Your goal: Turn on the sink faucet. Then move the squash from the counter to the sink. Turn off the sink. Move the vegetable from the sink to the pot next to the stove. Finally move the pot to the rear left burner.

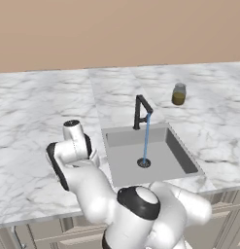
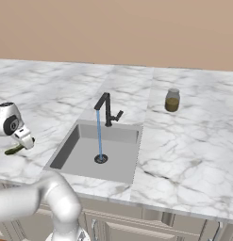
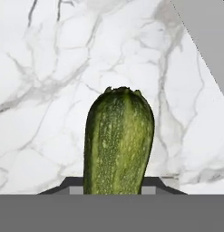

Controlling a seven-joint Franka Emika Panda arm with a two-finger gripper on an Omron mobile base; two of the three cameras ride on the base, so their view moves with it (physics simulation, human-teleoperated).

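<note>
The dark green squash point(image 3: 119, 140) stands lengthwise between my fingertips, with my gripper point(image 3: 112, 186) shut on it over the white marble counter point(image 3: 36, 90). From the right base view, the gripper point(image 2: 24, 141) points down at the counter point(image 2: 184, 150) left of the sink point(image 2: 66, 148), and a green end of the squash point(image 2: 14, 149) sticks out beneath it. I cannot tell whether the squash rests on the marble. The black faucet point(image 1: 141, 111) point(image 2: 107, 109) pours a blue stream of water point(image 1: 146, 138) point(image 2: 99, 136) onto the drain of the sink point(image 1: 177, 151).
A small glass jar point(image 1: 179, 94) point(image 2: 172, 100) with olive-yellow contents stands on the counter point(image 1: 34, 112) behind and to the right of the sink. Beige cabinet fronts point(image 2: 151, 226) run under the counter's front edge. A tan wall rises behind.
</note>
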